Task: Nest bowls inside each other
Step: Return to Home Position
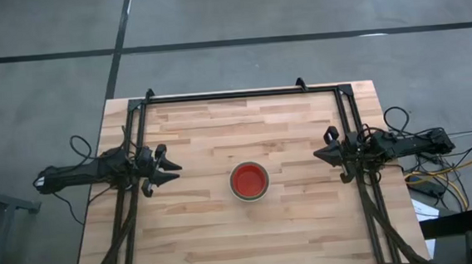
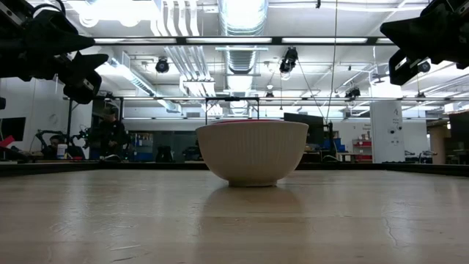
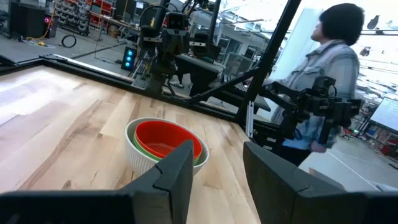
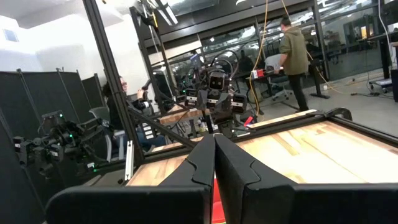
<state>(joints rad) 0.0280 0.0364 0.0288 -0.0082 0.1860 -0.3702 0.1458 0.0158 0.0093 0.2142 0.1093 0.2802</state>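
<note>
The bowls stand as one nested stack [image 1: 249,181] on its base at the middle of the table. A pale grey-white bowl [image 2: 252,152] is outermost, a green bowl [image 3: 145,148] sits in it, and a red bowl [image 3: 166,139] lies on top. My left gripper [image 1: 172,171] hovers open at the table's left side, pointing level at the stack and apart from it. My right gripper [image 1: 319,153] hovers shut at the right side, also clear of the stack; only a sliver of red [image 4: 216,200] shows behind its fingers.
A black frame [image 1: 242,95] runs along the table's far edge and down both sides by the arm bases. Bare wood lies all around the stack. People [image 3: 323,74] and other robot stations [image 4: 214,93] are in the room beyond the table.
</note>
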